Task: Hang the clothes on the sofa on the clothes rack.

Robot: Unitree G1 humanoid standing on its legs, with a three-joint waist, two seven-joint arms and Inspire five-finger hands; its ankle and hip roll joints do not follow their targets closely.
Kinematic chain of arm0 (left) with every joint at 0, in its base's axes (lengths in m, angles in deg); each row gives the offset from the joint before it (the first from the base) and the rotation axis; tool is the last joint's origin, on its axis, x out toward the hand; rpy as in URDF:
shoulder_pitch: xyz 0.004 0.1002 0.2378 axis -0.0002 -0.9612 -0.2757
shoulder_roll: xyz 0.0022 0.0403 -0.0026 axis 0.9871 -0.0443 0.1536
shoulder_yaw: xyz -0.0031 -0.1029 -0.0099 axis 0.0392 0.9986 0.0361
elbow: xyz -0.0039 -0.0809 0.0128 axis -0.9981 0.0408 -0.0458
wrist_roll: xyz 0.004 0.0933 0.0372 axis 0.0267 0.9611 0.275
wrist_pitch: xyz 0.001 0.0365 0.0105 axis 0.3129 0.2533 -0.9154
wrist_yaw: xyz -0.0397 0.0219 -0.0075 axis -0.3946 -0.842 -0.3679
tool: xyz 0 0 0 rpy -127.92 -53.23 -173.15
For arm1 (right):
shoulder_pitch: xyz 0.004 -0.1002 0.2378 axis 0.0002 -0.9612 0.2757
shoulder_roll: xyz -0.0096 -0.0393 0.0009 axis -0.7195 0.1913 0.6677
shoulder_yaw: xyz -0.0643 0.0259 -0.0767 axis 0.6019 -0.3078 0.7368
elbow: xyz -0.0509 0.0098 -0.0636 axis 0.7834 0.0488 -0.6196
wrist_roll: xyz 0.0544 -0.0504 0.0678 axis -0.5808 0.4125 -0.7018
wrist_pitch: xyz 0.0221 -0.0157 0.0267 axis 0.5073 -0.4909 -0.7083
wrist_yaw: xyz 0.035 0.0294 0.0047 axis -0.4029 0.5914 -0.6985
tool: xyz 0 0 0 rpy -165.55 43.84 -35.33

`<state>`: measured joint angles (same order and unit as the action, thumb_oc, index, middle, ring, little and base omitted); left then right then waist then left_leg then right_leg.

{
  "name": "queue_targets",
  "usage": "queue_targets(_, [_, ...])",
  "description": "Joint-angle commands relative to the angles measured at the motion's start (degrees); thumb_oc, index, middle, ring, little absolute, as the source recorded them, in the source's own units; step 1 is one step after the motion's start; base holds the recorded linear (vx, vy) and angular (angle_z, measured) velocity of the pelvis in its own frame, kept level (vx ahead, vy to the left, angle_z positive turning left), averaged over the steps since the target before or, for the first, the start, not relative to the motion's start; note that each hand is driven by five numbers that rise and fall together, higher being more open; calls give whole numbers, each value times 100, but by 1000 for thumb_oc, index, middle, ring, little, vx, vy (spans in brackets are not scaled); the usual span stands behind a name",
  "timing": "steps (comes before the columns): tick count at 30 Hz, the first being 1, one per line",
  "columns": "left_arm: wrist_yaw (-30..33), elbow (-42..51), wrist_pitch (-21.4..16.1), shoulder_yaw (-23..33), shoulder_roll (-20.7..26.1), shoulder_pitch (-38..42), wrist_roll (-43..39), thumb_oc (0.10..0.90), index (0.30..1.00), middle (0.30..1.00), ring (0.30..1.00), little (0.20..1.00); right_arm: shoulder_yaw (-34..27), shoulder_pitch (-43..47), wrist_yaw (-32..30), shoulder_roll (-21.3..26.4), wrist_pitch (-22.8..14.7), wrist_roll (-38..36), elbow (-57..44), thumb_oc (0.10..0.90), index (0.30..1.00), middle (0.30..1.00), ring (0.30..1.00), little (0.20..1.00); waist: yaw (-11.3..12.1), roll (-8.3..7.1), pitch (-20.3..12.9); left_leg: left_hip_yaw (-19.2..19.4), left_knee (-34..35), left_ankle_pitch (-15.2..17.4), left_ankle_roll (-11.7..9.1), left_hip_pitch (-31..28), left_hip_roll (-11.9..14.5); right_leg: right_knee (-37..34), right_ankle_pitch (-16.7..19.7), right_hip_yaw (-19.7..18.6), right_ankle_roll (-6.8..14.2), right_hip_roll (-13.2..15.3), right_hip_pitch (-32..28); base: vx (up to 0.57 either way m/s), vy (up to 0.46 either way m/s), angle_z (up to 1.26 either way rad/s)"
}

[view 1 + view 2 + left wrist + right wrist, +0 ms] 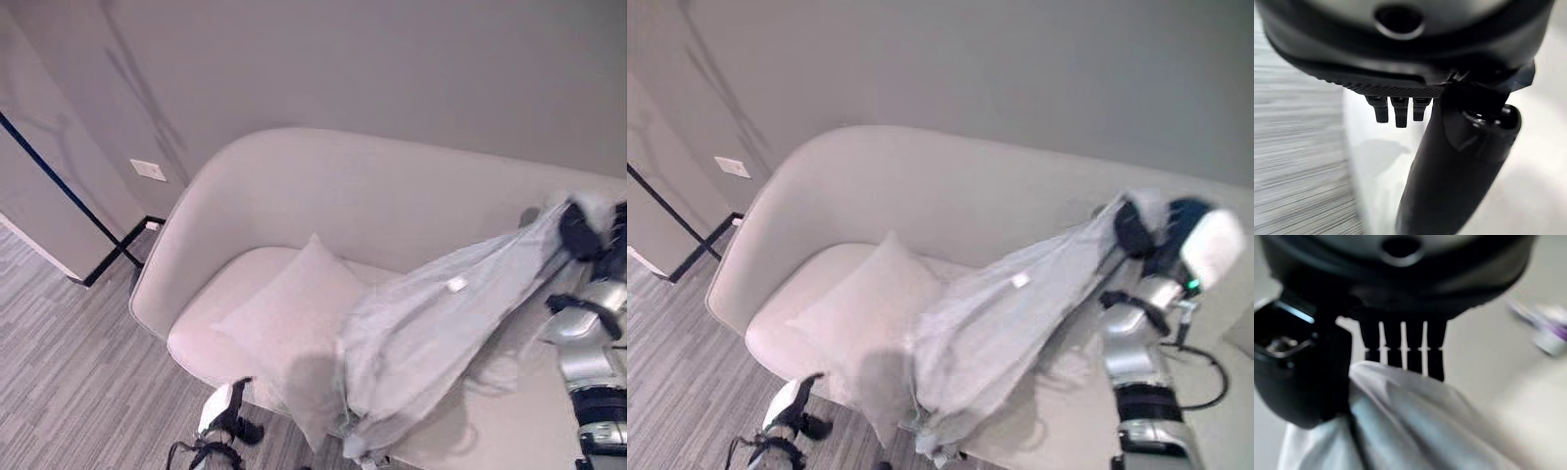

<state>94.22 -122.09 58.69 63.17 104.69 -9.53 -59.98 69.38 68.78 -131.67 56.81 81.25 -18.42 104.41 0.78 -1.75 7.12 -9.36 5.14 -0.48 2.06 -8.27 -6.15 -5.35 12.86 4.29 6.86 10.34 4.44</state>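
Note:
A pale blue-grey garment (431,333) hangs in a long slant from my right hand (1156,235) down to the sofa's front edge (196,357). The hand is raised over the right part of the beige sofa seat. In the right wrist view the cloth (1415,421) is pinched between the thumb (1298,377) and the fingers (1400,347). A small white label (456,285) shows on the garment. My left hand (223,411) hangs low in front of the sofa, over the carpet, its fingers (1396,110) relaxed and holding nothing.
A beige cushion (294,328) leans on the sofa seat just left of the garment. The curved sofa back (372,186) stands against a grey wall with a socket plate (149,169). A thin black pole (59,186) stands at the left, on grey striped carpet (69,382).

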Motion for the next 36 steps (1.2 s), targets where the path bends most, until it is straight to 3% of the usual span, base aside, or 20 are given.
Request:
queue_targets(1, [406, 290, -268, 88, 435, 265, -245, 800, 900, 900, 900, 900, 35, 1051, -606, 656, -103, 645, -188, 400, 300, 300, 300, 300, 222, -385, -512, -7, -14, 584, 68, 255, -71, 784, -699, -48, 508, 535, -66, 0, 0, 0])
queue_targets(10, [410, 2231, -480, 577, 711, 194, -780, 800, 900, 900, 900, 900, 856, 2609, -329, 1552, 273, 1071, -188, 400, 300, 300, 300, 300, 280, -527, -662, 43, -14, 624, 75, 130, -52, 796, -679, -93, 511, 514, -160, -2, 14, -4])
queue_targets(14, [705, 2881, -754, 548, 805, 701, -892, 800, 900, 900, 900, 900, 1460, 3492, -195, 1838, 317, 1012, 38, 400, 300, 300, 300, 300, 219, -649, -750, 65, -14, 693, 50, 49, -21, 839, -735, -137, 508, 498, -208, 16, 10, -3])
queue_targets(18, [757, 3092, -965, 437, 699, 1019, -1208, 800, 900, 900, 900, 900, 2073, 4246, -190, 1932, 281, 846, 456, 400, 300, 300, 300, 300, 156, -665, -744, 97, -14, 655, 30, 36, -30, 872, -676, -180, 499, 508, -180, -20, 3, -2])
queue_targets(19, [643, 3254, -1115, 120, 588, 1392, -1513, 800, 900, 900, 900, 900, 2564, 4933, -148, 1929, 239, 643, 866, 400, 300, 300, 300, 300, 91, -732, -788, 137, -14, 664, 11, 10, -13, 880, -660, -226, 490, 493, -170, -11, 0, -12])
queue_targets(25, [278, 3229, -1243, -559, 183, 1918, -1856, 800, 900, 900, 900, 900, 3244, 5956, -110, 1684, 145, 352, 1295, 400, 300, 300, 300, 300, -50, -753, -844, 209, -14, 683, 5, -22, 0, 851, -619, -340, 469, 461, -159, -4, -1, -9])
queue_targets(29, [-718, 3122, -1254, -1658, -372, 2308, -2869, 800, 900, 900, 900, 900, 3535, 6522, -47, 1198, 132, 214, 1434, 400, 300, 300, 300, 300, -232, -756, -880, 278, -14, 707, 18, -57, 23, 868, -610, -459, 441, 408, -123, 0, -2, -8])
queue_targets(32, [-1225, 2492, -1135, -2361, -821, 2669, -3217, 800, 900, 900, 900, 900, 3600, 6802, -7, 744, 73, 90, 1484, 400, 300, 300, 300, 300, -372, -749, -873, 333, -14, 722, 26, -86, 27, 882, -598, -593, 423, 368, -95, 1, 4, -23])
queue_targets(34, [-1284, 1753, -1033, -2582, -1237, 2916, -3463, 800, 900, 900, 900, 900, 3599, 6892, 37, 491, 41, -16, 1347, 400, 300, 300, 300, 300, -489, -740, -883, 384, -14, 730, 23, -101, 29, 900, -598, -673, 411, 347, -72, 9, -4, -22])
queue_targets(36, [-1271, 1597, -1014, -2620, -1329, 2988, -3478, 800, 900, 900, 900, 900, 3604, 6922, 48, 426, 20, -50, 1280, 400, 300, 300, 300, 300, -527, -738, -892, 396, -14, 734, 22, -104, 29, 910, -600, -699, 406, 334, -57, 7, -7, -18])
